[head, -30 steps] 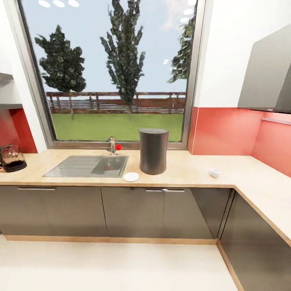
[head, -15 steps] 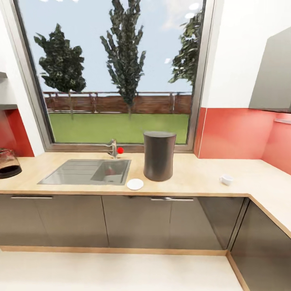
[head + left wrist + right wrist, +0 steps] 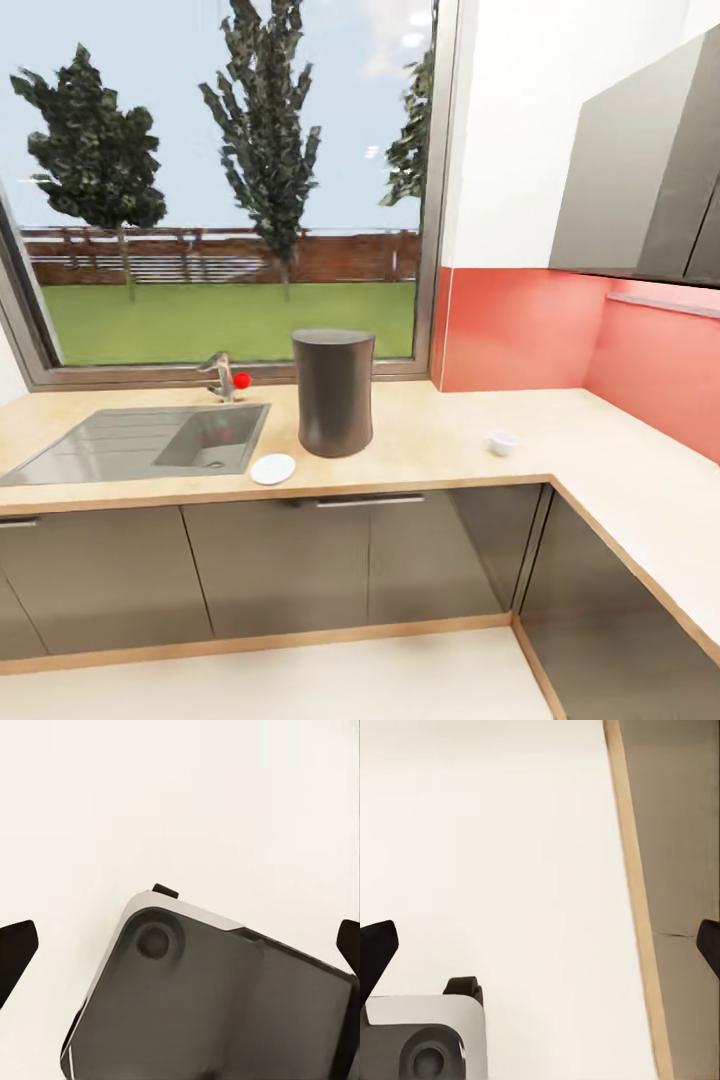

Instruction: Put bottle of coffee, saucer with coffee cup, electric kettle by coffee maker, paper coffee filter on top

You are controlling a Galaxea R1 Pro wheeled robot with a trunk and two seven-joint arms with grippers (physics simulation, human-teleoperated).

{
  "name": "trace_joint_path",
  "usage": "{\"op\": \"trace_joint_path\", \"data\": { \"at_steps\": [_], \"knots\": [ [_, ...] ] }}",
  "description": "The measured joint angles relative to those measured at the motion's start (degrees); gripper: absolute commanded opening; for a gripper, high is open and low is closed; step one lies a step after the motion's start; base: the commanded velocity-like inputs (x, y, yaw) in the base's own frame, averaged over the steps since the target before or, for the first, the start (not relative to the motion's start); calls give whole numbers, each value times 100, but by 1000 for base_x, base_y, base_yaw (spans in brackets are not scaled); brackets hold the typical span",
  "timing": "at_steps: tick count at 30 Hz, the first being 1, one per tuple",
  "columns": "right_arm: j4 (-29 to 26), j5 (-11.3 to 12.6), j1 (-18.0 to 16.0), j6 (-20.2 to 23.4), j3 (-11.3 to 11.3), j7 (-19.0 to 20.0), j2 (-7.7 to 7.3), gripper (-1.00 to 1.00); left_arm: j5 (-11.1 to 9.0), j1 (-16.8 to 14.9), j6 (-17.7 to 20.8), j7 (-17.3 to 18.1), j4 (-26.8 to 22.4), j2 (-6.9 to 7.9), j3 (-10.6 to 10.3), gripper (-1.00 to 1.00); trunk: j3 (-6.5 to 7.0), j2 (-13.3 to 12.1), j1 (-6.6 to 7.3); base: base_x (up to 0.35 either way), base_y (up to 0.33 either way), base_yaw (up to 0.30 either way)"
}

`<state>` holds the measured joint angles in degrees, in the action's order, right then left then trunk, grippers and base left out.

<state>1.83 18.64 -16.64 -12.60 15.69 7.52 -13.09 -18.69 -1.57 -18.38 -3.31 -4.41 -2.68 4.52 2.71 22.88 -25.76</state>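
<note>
Facing the kitchen worktop [image 3: 440,440] right now, with the big window behind it and trees and a fence outside. Coffee maker [image 3: 334,392] stands upright on the worktop, just right of the inset steel sink [image 3: 140,440]. Saucer [image 3: 272,468] lies flat near the front edge, just beside the coffee maker's base on its left-front side, close to the sink's corner; can't tell if it touches either one. Coffee cup [image 3: 502,442] sits on its own further right, well apart from the saucer and the coffee maker, out toward where the worktop turns the corner. Faucet [image 3: 220,374] with a red knob is at the back of the sink by the window sill. Red backsplash runs along the wall on the right, with a grey wall cabinet [image 3: 640,190] above it and dark cabinet fronts below the worktop.

My left hand [image 3: 180,945] points down at the pale floor [image 3: 180,795], fingertips spread wide at the two edges of the left wrist view, nothing between them, with part of my grey base [image 3: 210,997] underneath. My right hand [image 3: 540,945] is the same deal: fingertips wide apart, holding nothing, over the floor beside a wooden plinth strip [image 3: 634,900] and a cabinet front.
</note>
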Motion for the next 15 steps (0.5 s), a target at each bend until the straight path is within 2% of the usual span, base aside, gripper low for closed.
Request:
{"op": "trace_joint_path", "data": {
  "at_steps": [4,15],
  "knots": [
    [0,-15,19,-18,3,1,-1,100,0,0,-20,-1,-1,-2,-2,100,1,-2,0,77,-144,-13],
    [-32,-27,25,32,15,23,59,100,-69,1,-21,-13,-17,13,74,100,1,0,0,3,-4,0]
  ]
}}
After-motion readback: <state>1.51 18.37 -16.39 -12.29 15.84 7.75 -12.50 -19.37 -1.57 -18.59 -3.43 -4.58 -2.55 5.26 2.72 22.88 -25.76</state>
